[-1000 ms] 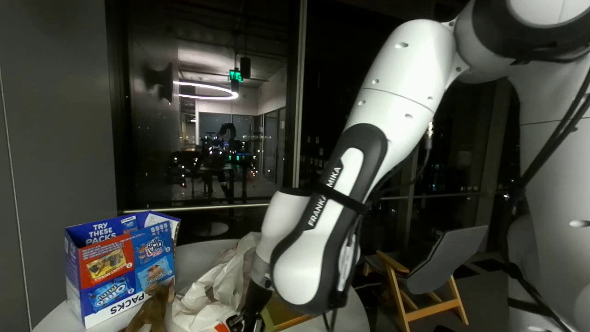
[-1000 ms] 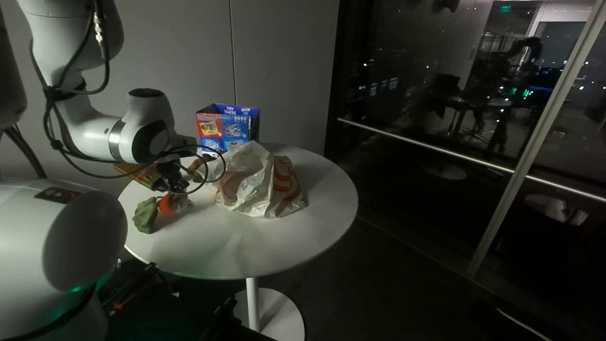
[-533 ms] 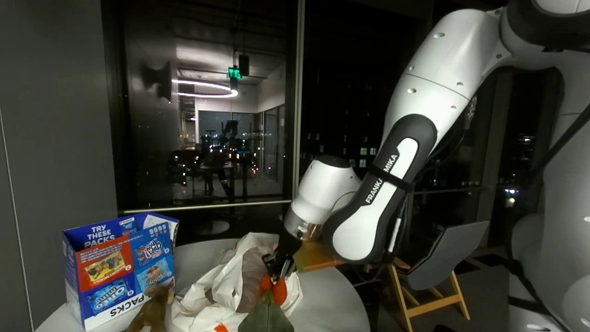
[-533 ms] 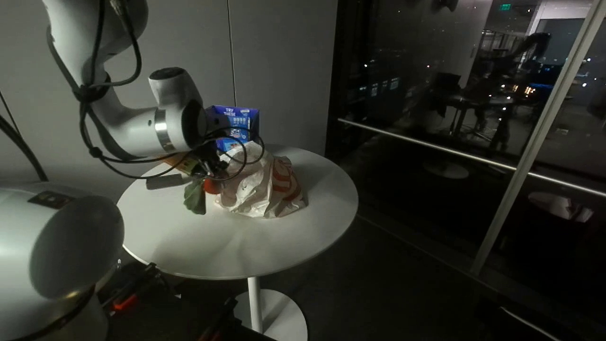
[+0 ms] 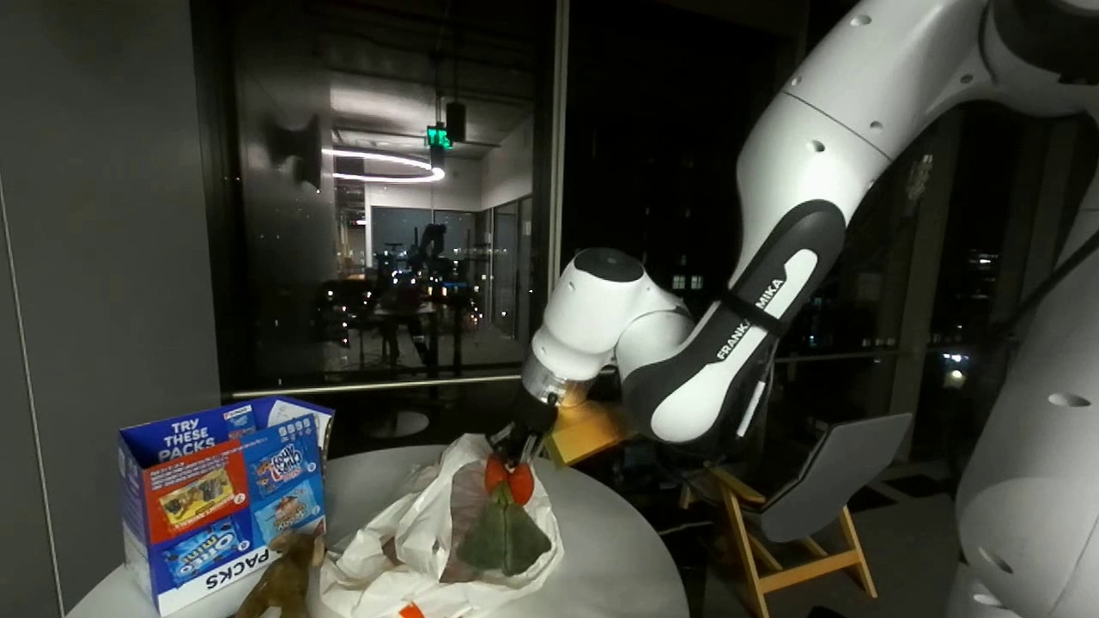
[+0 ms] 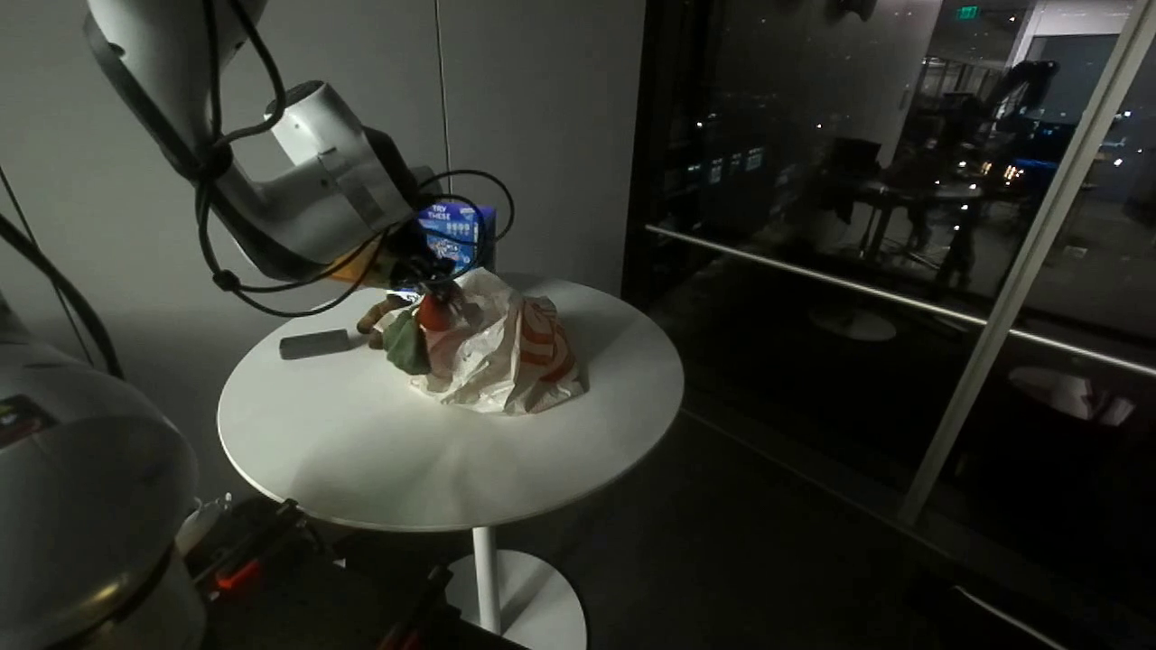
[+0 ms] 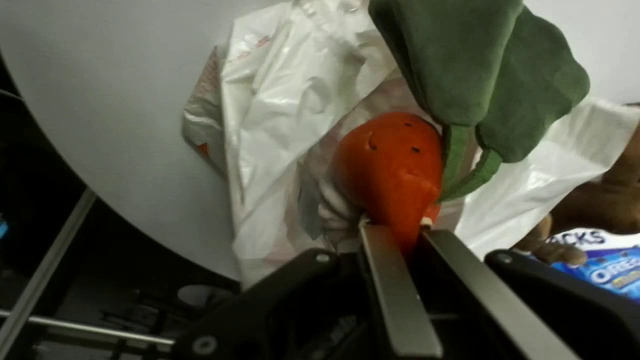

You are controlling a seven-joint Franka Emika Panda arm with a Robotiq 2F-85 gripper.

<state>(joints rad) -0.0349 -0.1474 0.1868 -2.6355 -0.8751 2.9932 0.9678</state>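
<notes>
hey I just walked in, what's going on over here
A robot's gripper has its fingers closed on the tapered end of an orange, carrot-like toy with a small face. It holds the toy tip up, its green leaves hanging down, right by a crumpled white plastic bag on a round white table. Whether toy and bag touch, I can't tell. A snack box, a brown toy animal and a grey block are on the same table.
</notes>
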